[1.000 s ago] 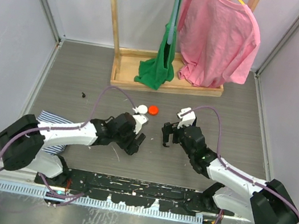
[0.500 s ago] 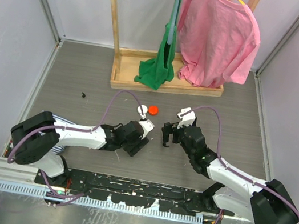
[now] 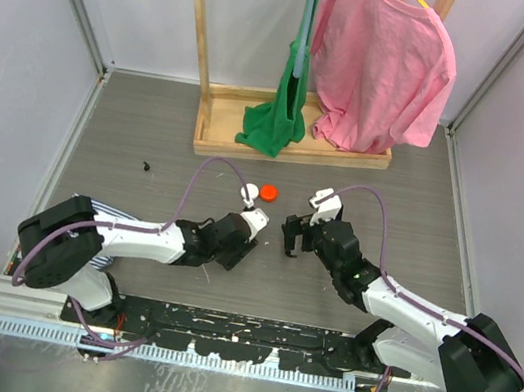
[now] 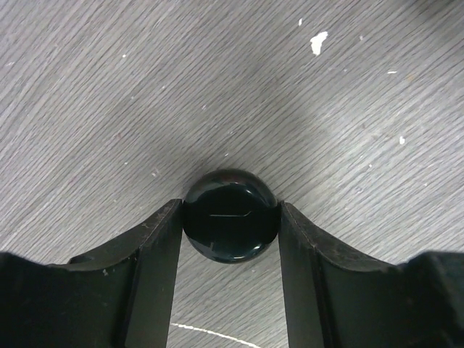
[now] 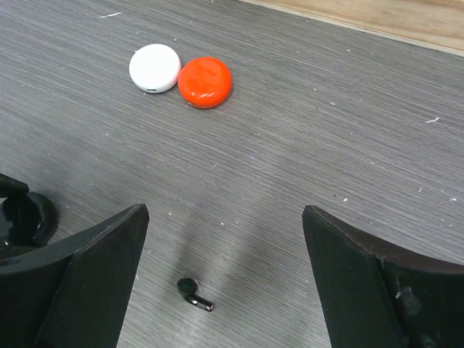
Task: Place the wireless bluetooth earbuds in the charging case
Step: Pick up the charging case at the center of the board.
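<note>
A glossy black round charging case (image 4: 230, 225), with a fine seam line across its top, sits on the grey wood-grain desk (image 4: 109, 87), clamped on both sides by the left jaws. A small black stemmed earbud (image 5: 194, 293) lies nearby on the desk, below the right jaws, which stand wide apart.

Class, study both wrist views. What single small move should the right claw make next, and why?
Probably move the right claw left to the black case and close. That claw stands open, and the left claw has its fingers against both sides of the black case.
</note>
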You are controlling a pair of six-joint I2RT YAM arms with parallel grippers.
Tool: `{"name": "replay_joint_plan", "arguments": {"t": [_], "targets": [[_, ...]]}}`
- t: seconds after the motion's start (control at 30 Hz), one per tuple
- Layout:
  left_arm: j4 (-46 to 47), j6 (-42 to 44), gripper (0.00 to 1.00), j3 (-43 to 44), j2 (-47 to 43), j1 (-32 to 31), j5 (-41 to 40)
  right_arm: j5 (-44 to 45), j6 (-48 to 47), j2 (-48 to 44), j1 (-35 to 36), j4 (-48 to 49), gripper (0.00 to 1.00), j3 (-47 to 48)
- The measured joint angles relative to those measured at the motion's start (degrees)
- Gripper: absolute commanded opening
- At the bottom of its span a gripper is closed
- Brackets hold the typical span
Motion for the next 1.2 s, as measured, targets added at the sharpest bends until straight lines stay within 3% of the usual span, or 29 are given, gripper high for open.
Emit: {"name": "replay_joint_plan", "arguments": {"t": [0.43,0.8,1.2], "targets": [[6.6,2.1,0.43,-6.5,-9.8,0.0,-3.3,-5.4,1.3,-0.2,0.0,-3.8,0.91,4.3],[24.6,9.1,0.45,-14.1,-20.3,0.0,2.2,-14.1,6.8,-4.9,0.0,-12.6,0.85,13.0],[39.4,18.4,0.46,-18.0,-24.0,0.0,7.7,-26.1,13.8,-3.8,0.0,-18.1,0.76,19.6]]}}
